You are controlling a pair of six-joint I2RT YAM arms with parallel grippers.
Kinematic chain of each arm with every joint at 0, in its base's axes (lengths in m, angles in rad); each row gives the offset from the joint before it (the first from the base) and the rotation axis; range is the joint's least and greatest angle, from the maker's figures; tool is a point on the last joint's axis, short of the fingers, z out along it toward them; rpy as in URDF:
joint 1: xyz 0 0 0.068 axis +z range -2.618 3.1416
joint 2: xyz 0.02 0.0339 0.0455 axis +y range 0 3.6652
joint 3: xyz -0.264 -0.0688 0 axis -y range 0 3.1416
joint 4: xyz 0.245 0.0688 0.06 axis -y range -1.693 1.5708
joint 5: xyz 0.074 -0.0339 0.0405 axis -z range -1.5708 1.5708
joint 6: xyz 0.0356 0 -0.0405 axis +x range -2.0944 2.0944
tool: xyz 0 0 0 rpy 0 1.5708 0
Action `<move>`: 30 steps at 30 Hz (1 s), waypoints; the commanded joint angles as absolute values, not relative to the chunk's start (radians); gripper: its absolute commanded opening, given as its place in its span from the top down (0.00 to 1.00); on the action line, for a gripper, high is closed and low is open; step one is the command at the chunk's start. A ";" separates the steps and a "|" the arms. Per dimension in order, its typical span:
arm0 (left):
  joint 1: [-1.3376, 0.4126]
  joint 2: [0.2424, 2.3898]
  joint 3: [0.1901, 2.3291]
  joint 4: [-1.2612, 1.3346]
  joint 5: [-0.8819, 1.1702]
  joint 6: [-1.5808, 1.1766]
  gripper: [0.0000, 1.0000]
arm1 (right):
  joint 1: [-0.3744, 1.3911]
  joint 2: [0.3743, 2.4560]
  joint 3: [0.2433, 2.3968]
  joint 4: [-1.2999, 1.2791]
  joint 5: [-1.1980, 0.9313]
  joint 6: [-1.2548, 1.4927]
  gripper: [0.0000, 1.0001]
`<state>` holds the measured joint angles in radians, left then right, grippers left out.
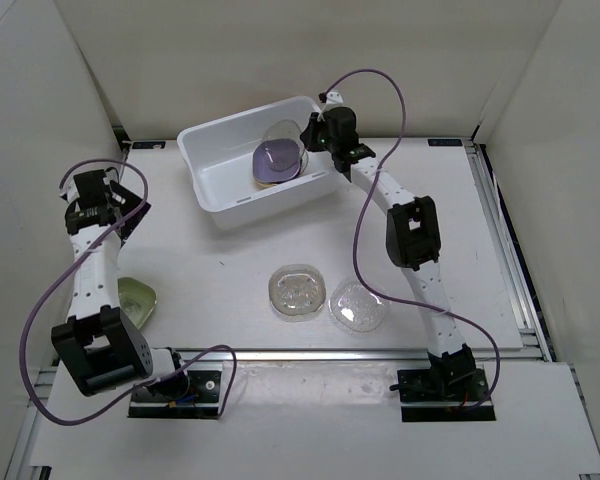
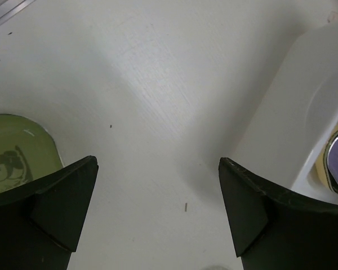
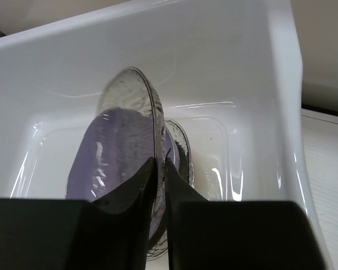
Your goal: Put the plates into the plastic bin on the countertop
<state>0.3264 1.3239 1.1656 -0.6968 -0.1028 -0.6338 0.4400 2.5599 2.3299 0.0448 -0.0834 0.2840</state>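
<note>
The white plastic bin (image 1: 212,170) stands at the back of the countertop (image 1: 230,250). A purple plate (image 1: 278,164) lies inside it. My right gripper (image 1: 308,135) is shut on the rim of a clear glass plate (image 1: 279,133) and holds it tilted on edge over the purple plate, inside the bin. In the right wrist view the gripper (image 3: 160,163) pinches the clear plate (image 3: 127,93) between its fingers. Two more clear plates (image 1: 298,290) (image 1: 358,305) and a green plate (image 1: 137,298) lie on the countertop. My left gripper (image 1: 108,195) is open and empty.
In the left wrist view the open gripper (image 2: 158,169) hangs over bare countertop, with the green plate (image 2: 11,157) at its left and the bin's corner (image 2: 298,112) at its right. A metal rail (image 1: 310,352) runs along the front edge. White panels wall the sides.
</note>
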 commanded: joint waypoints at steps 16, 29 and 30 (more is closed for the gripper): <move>0.638 1.097 0.951 -1.043 -0.204 -0.718 0.01 | 0.436 2.442 2.326 0.041 -0.325 0.282 0.31; 0.693 1.080 0.808 -1.187 -0.339 -0.831 0.01 | 0.403 2.177 2.020 0.011 -0.460 0.221 0.01; 0.693 1.086 0.818 -1.196 -0.344 -0.871 0.01 | 0.403 2.158 2.004 0.006 -0.457 0.218 0.01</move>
<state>0.6903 1.0782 0.8196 -1.1690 -0.2848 -0.7738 0.4141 2.2360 2.0392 -0.0013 -0.4309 0.2558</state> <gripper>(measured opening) 0.992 0.987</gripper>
